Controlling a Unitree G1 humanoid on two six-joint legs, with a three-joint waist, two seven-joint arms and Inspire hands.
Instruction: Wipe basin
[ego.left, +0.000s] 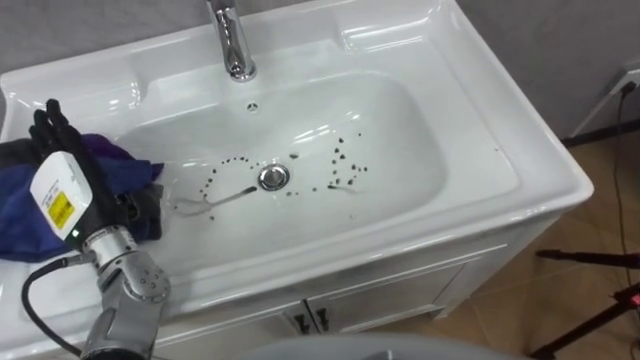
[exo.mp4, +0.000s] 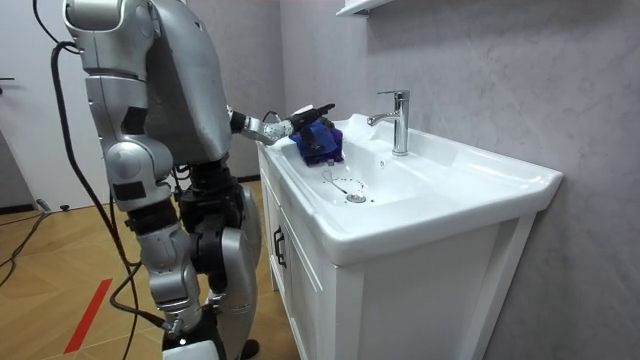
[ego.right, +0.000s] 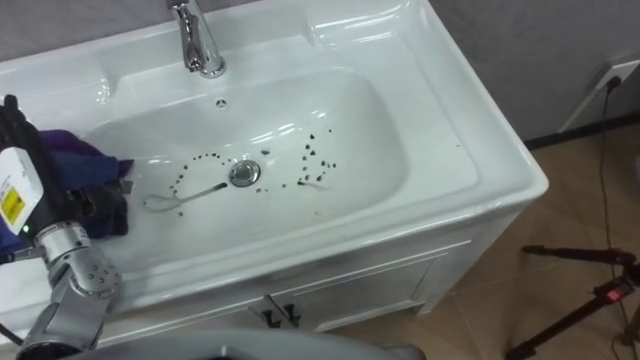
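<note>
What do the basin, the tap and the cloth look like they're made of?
Basin: glossy white ceramic, probably, given its bright reflections. Tap: polished chrome-like metal with a mirror shine. Cloth: soft dark blue fabric, matte and crumpled; fibre unclear.

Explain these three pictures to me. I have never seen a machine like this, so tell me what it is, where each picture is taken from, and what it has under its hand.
This is a humanoid robot that stands on two legs. The room view comes from a camera standing off to the side. It shows the robot in front of a white cabinet, with one arm reaching over the sink on top.

The two eye views come from a pair of cameras on its head, looking down, so they show nearly the same scene. In them you see the basin, a chrome faucet, the drain and dark specks scattered around it.

At the basin's left edge the robot's left hand lies on a blue and purple cloth, its fingers fairly straight. The specks are not yet wiped away.
</note>
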